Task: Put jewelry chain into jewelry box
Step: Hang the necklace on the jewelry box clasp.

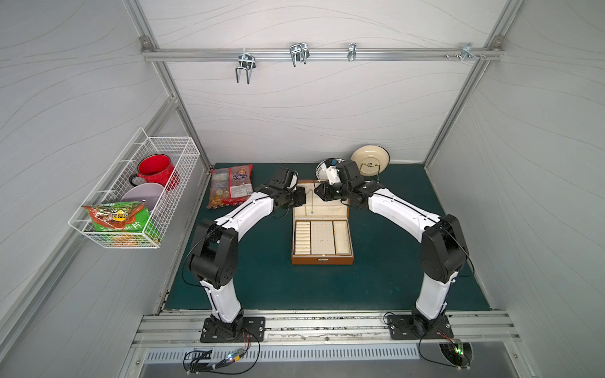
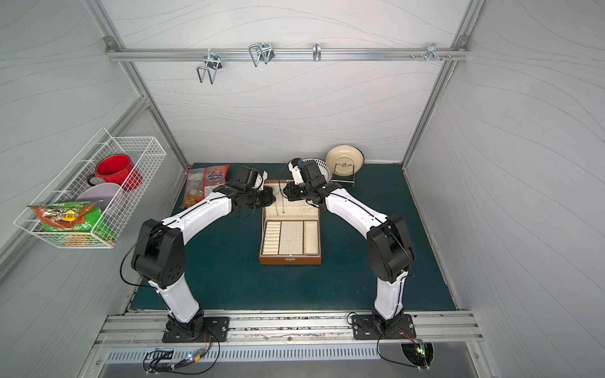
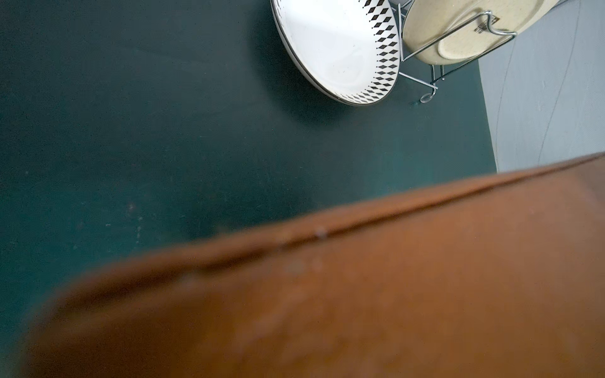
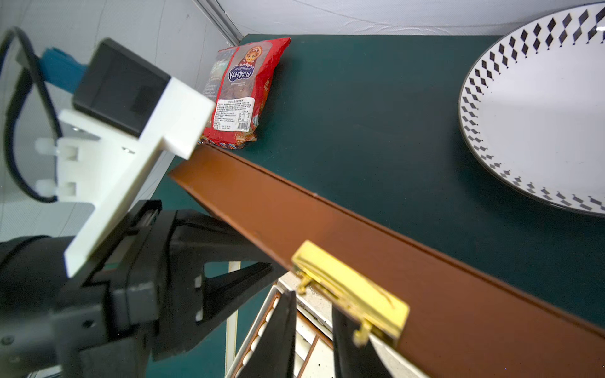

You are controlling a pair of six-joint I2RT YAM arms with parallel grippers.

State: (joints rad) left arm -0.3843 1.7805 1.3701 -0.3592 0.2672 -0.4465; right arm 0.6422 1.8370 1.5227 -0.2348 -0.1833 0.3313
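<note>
The jewelry box [image 1: 322, 260] stands open on the counter [image 1: 393, 268], and the jewelry chain [image 1: 307, 203] hangs down the cream lining of its raised lid. The left fingers [image 1: 299, 197] are closed on the chain in front of the lid's lining. The right fingers [image 4: 281, 330] stand slightly parted beside the gold clasp [image 4: 350, 291] on the lid's rim, gripping nothing.

dark green matted tabletop [image 1: 393, 261] carries open brown wooden jewelry box [image 1: 322, 260], red candy packet [image 1: 230, 188], diamond-rimmed white plate [image 4: 540, 114], chrome wire stand [image 3: 417, 81].
</note>
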